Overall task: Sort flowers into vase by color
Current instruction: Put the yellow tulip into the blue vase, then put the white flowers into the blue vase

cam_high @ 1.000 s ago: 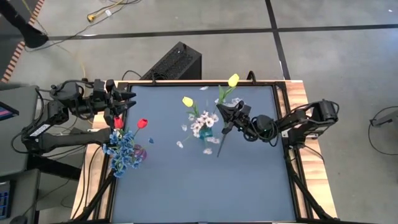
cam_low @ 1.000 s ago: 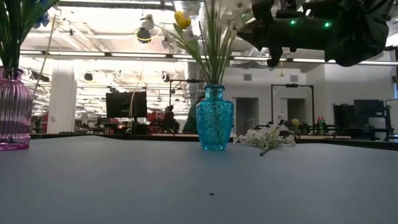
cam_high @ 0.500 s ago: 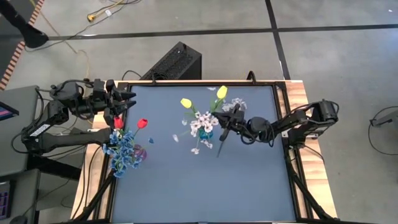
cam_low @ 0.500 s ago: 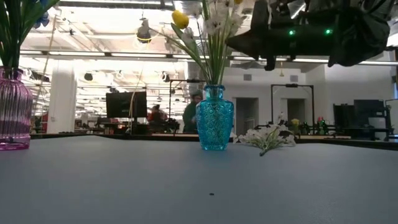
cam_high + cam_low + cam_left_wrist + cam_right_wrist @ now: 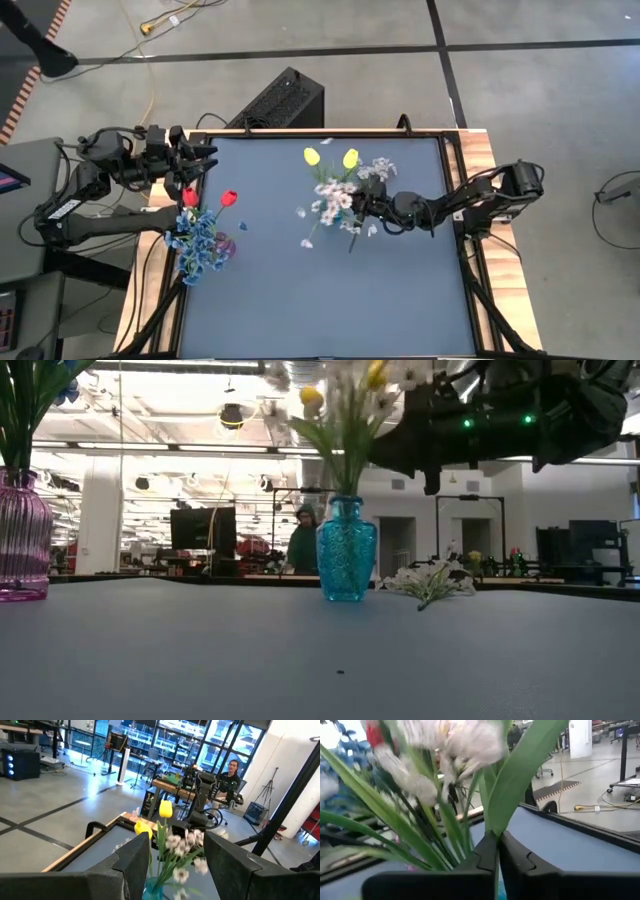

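A blue glass vase (image 5: pixel 346 550) stands mid-table and holds white blossom sprays (image 5: pixel 333 198) and a yellow tulip (image 5: pixel 311 156). A second yellow tulip (image 5: pixel 350 158) stands beside it; my right gripper (image 5: pixel 362 205) is shut on it, level, just right of the vase. Its stem runs down into the bunch at the vase's neck. At the left edge, a pink vase (image 5: pixel 22 545) holds blue sprays (image 5: pixel 200 245) and two red tulips (image 5: pixel 229 198). My left gripper (image 5: pixel 177 865) waits open, raised over the far left corner. My right gripper pinches the second yellow tulip's green stem and leaf base (image 5: pixel 493 836) between its two fingers (image 5: pixel 485 854). The fingers come level from the table's right and lie across the stem. The tulip stands nearly upright above them, its head (image 5: pixel 165 809) over the vase.
A loose white spray (image 5: pixel 430 580) lies on the table behind and to the right of the blue vase. A black box (image 5: pixel 285 100) sits on the floor beyond the far edge. People show in the room behind. The near half of the table is bare blue surface (image 5: pixel 330 300).
My right gripper has gone toward the table's left, up to the blue vase, sinking a little and tipping. The held yellow tulip's head has swung from the far right over to the vase, beside the other yellow tulip. The flowers in the vase have been nudged.
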`<state>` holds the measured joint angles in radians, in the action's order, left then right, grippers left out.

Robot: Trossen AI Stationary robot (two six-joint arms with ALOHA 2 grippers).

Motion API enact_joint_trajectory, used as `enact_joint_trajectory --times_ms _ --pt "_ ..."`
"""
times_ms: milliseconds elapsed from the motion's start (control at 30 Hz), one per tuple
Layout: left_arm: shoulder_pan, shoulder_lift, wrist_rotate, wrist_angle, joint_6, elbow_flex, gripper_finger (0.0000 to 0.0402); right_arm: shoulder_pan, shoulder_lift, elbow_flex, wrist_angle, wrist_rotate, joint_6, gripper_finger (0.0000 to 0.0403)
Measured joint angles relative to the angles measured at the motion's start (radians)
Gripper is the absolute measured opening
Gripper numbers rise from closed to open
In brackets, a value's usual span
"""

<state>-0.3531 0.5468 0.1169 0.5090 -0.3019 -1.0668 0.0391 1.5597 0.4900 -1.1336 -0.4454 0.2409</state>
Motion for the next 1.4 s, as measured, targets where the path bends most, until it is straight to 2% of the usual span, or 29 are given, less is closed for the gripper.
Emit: enact_joint_trajectory --times_ms 467,667,800,900,1167,1333,1400 --pt "0.0 0.0 0.008 -0.004 0.001 0.0 0.0177 0.021 -0.002 0.029 0.006 0.02 -0.003 0.0146" --pt "0.0 0.0 0.009 -0.004 0.005 0.0 0.0177 0.021 -0.007 0.029 0.03 0.029 -0.003 0.0178" --pt "0.0 0.0 0.013 -0.004 0.014 0.0 0.0177 0.022 -0.065 0.029 0.08 0.057 0.012 0.0192" --pt "0.0 0.0 0.016 -0.004 0.021 0.0 0.0177 0.025 -0.141 0.029 0.226 0.082 0.052 0.02" --pt "0.0 0.0 0.017 -0.003 0.039 0.0 0.0177 0.026 -0.41 0.029 0.762 0.189 0.184 0.0212" --pt "0.0 0.0 0.016 -0.003 0.055 0.0 0.0177 0.026 -0.546 0.029 0.941 0.264 0.212 0.0212" --pt "0.0 0.0 0.016 -0.004 0.055 0.0 0.0177 0.013 -0.586 0.029 1.002 0.263 0.299 0.0212"
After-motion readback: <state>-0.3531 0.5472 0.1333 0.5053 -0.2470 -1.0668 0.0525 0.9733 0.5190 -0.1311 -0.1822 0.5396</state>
